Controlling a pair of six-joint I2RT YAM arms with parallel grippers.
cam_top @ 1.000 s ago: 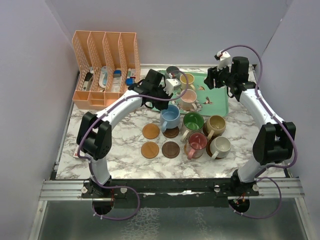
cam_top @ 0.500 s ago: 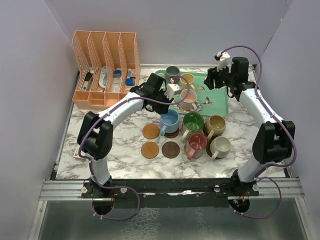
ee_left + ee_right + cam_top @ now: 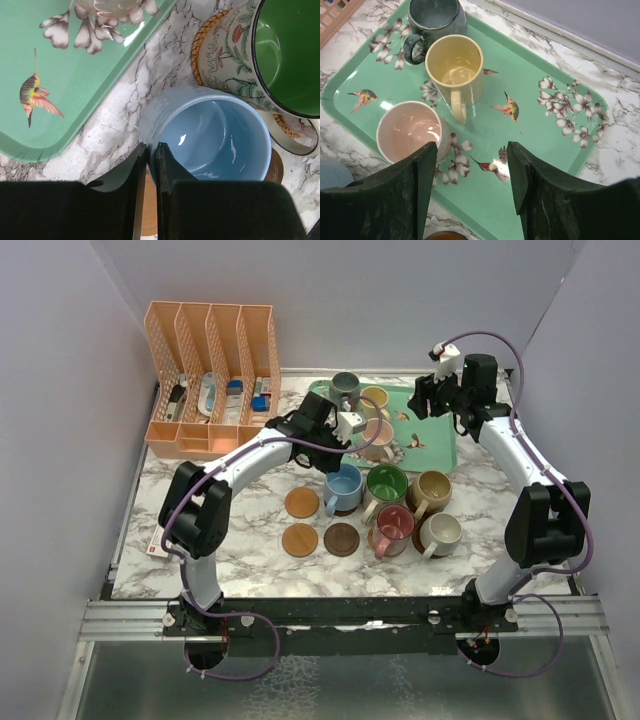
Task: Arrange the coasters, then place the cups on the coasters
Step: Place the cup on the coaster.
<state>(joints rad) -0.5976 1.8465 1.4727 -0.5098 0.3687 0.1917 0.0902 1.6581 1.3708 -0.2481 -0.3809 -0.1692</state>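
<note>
My left gripper is shut on the far rim of the blue cup, one finger inside and one outside. The cup hangs over or rests on a dark brown coaster; I cannot tell which. A tan coaster lies just left of it, and one tan and one dark brown coaster lie nearer. The green, tan, red and white cups stand on coasters. My right gripper is open above the tray, empty.
The teal floral tray holds the grey cup, yellow cup and pink cup. An orange file organiser stands at the back left. The green cup sits close to the right of the blue one.
My left arm has brought the blue cup nearer and lower, onto the spot of the dark brown coaster. The right arm has not moved.
</note>
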